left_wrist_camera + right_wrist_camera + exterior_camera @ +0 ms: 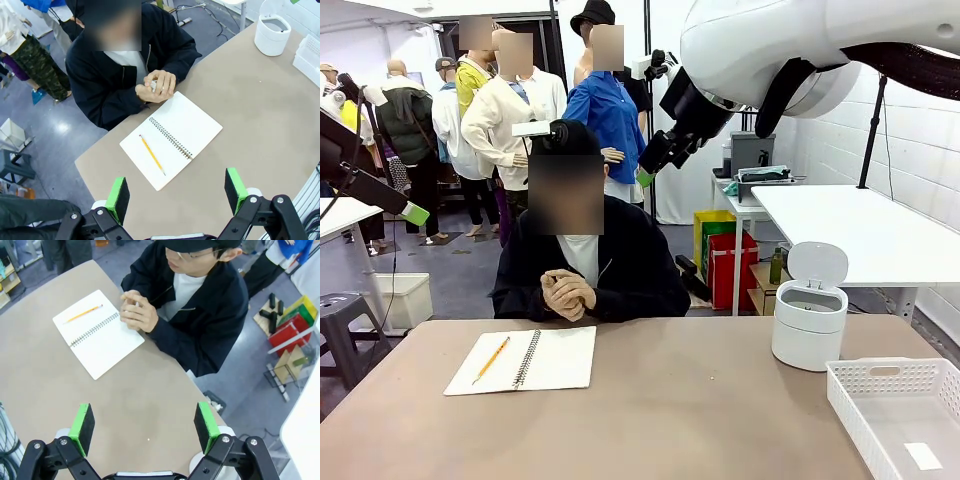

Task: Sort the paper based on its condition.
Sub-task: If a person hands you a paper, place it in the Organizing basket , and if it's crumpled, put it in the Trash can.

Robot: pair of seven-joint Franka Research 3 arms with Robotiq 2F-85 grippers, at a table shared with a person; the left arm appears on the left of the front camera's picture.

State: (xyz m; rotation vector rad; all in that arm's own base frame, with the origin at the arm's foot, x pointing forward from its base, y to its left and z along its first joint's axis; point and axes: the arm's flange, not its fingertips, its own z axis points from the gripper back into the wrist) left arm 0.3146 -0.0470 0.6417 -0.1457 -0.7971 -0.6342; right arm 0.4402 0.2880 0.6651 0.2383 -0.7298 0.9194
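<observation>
Checked both claws. Found the left claw (176, 193) spread wide, nothing between its green pads, hanging high over the tabletop (690, 420) above an open notebook (555, 358). Found the right claw (144, 425) likewise released and bare, high over the tabletop and facing the person.

Located the paper (154, 86), probably, as a sliver of white pinched inside the person's clasped hands (567, 295), at the far edge just beyond the notebook. Cannot tell whether flat or crumpled.

Noted a pencil (492, 360) lying on the notebook page toward the robot's left. Noted a white bin (810, 325) with its lid up and a white basket (850, 400) on the robot's right, both well apart from the hands. Saw a small white slip on the basket floor, nature unclear.

Judged progress: sorting not yet begun. Remaining: get the paper from the person, read its condition, drop it in the bin or the basket accordingly.
</observation>
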